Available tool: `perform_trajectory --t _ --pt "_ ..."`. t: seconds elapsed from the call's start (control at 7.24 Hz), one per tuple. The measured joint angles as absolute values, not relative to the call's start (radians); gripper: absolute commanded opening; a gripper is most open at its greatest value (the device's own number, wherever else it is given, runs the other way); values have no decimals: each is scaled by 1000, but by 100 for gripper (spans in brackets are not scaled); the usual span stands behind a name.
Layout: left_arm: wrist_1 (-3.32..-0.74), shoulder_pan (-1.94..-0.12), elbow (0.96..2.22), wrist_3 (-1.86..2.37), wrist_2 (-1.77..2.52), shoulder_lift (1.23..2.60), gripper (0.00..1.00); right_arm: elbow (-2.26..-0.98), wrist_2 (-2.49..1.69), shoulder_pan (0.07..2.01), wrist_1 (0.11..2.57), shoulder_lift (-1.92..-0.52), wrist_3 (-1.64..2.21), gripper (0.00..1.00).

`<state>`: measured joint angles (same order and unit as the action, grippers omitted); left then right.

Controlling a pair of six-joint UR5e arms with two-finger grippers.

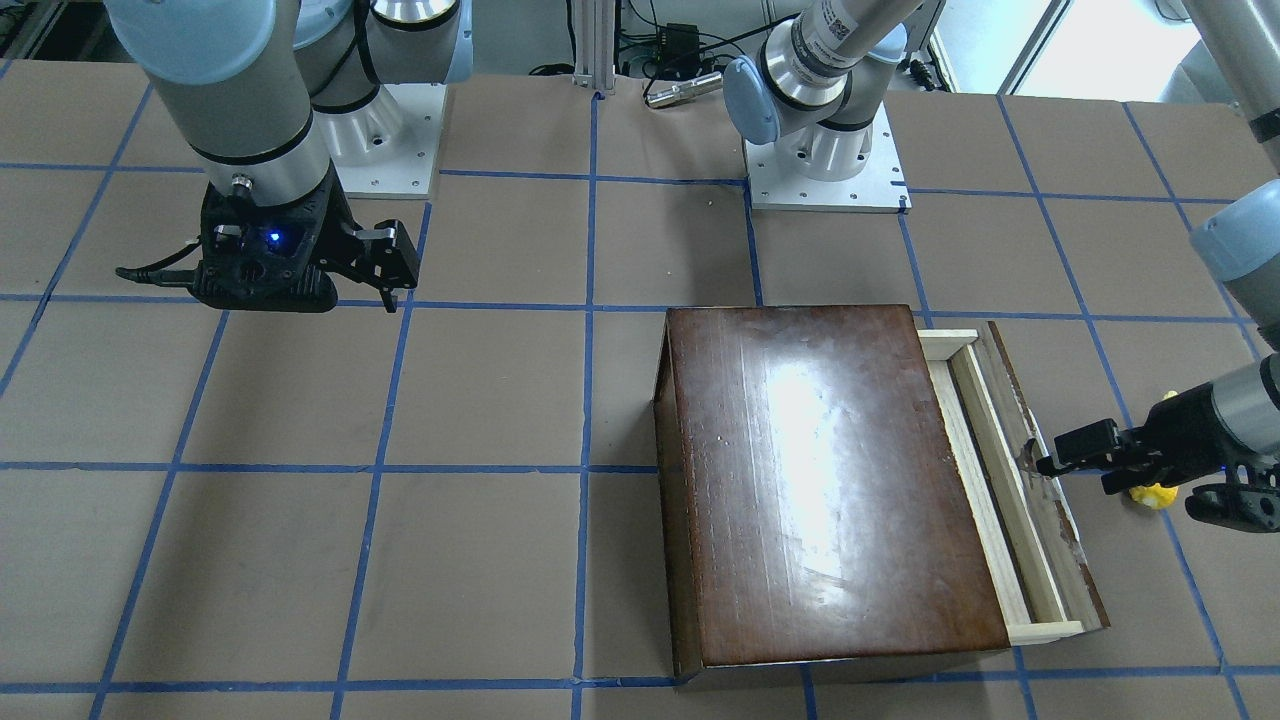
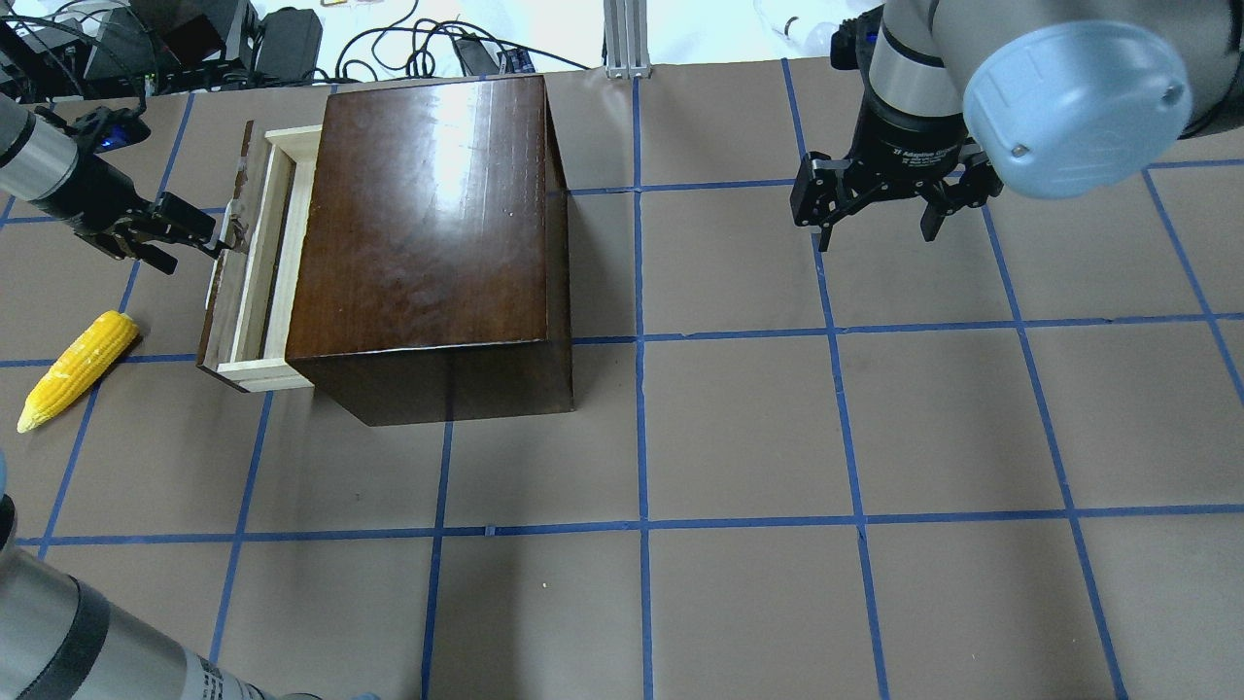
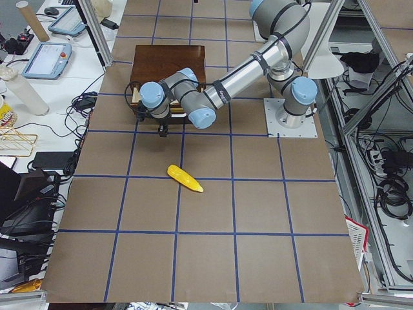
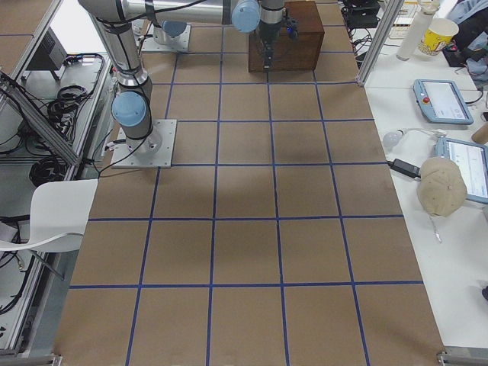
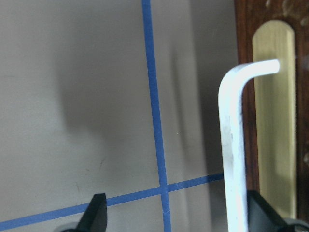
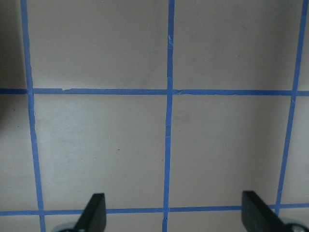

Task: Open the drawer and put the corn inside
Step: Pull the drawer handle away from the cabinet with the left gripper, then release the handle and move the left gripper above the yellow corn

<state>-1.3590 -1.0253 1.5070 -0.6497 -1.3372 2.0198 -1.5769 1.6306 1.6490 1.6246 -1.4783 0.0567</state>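
**Drawer Part Open, Corn Waiting Outside**

The left claw [image 5: 179, 212] hangs with its fingers spread wide and gripping nothing. The pale metal handle [image 5: 231, 145] stands between them, close to one finger, in front of a brass plate [image 5: 275, 121] on the dark front panel. The drawer [image 2: 277, 253] stands a little way out of the glossy brown box [image 2: 428, 214] and shows a narrow strip of pale wooden tray. The corn [image 2: 78, 369] lies on the surface [image 2: 739, 428] outside the drawer, near its front panel and apart from it, with its pointed end towards the robot.

The step in hand looks to be the pull. The slot appears tight for a cob, so more travel would help. The sound course is to shut the fingers on the handle, or hook it firmly. The draw should then run straight out along the tray's own line and level, so the tray does not bind or drag the box across the covering.

Well apart, the right claw [image 2: 875, 233] hovers over bare surface, its fingers spread and empty.

The surface is brown, ruled into squares by blue tape [image 2: 641, 389]. Beyond its far edge run black cables [image 2: 408, 39] and an aluminium post [image 2: 622, 34]. Teach pendants [image 3: 48, 58] sit on a side bench, and a white chair [image 4: 46, 213] stands behind the robot.
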Motion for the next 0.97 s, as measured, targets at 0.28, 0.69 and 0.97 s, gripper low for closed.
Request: perform_trajectory --t 0.28,0.69,0.97 --pt "-1360 -1001 1500 -685 -1337 2029 100 -1577 1631 1649 1624 -1478 57 100" --pt "-1363 -981 1485 -711 -1346 2036 100 -1577 1631 1649 1625 -1478 57 100" --pt "-1366 -979 1476 -716 -1371 2025 100 -1577 1631 1649 1625 -1479 57 100"
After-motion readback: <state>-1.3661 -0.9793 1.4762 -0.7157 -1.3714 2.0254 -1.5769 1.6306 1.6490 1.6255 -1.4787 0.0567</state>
